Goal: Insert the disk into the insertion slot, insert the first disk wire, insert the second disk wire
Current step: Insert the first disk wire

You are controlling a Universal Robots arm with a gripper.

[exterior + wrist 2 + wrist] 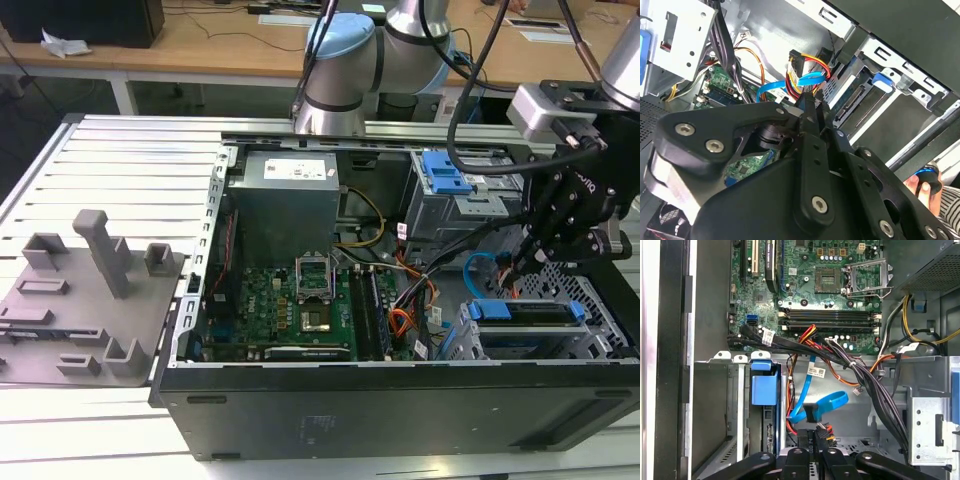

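Note:
The disk [525, 311] in its blue frame [764, 389] sits inside the insertion slot [590, 300], the silver perforated cage at the case's front on the exterior view's right. My gripper [527, 262] hangs just behind the cage among the cables. In the first wrist view its fingers [797, 458] are closing just short of a black plug [812, 442] with red and orange wires, the first disk wire. The second disk wire [826, 402], a light-blue flat loop, lies just beyond the fingertips with its dark plug [811, 413] free. In the second wrist view the disk's connector edge [852, 100] faces the gripper [807, 105].
A grey cage with a blue latch [445, 172] stands behind the gripper. A thick black cable bundle [875, 390] crosses beside the wires, and the motherboard [300, 300] lies in the case's middle. A person's hand [920, 187] holds a blue object outside the case. Grey fixtures [100, 280] are at the exterior view's left.

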